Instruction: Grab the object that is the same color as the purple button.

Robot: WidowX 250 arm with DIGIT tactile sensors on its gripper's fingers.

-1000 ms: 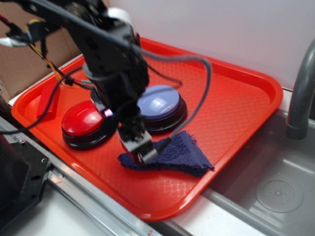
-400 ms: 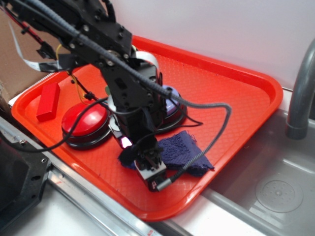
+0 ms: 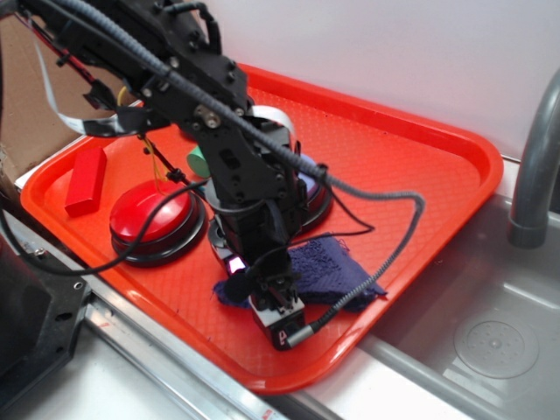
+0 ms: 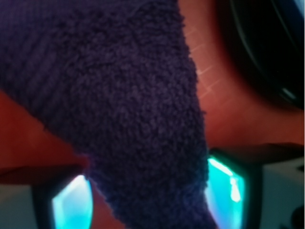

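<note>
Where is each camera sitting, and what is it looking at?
Exterior: sits off the tray's near corner, raised, looking down across the red tray; the black arm and its tool show, low over the purple rag.
Wrist: sits on the arm just behind the tool, looking straight down from very close; two glowing fingertips flank the rag.
Shared: the rag, the tray, the tool, and likely a button's black base.

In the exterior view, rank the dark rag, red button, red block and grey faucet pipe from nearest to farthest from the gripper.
1. Dark rag: under the gripper, between its fingers.
2. Red button: up-left of it on the tray.
3. Red block: at the tray's far left.
4. Grey faucet pipe: at the right edge.
</note>
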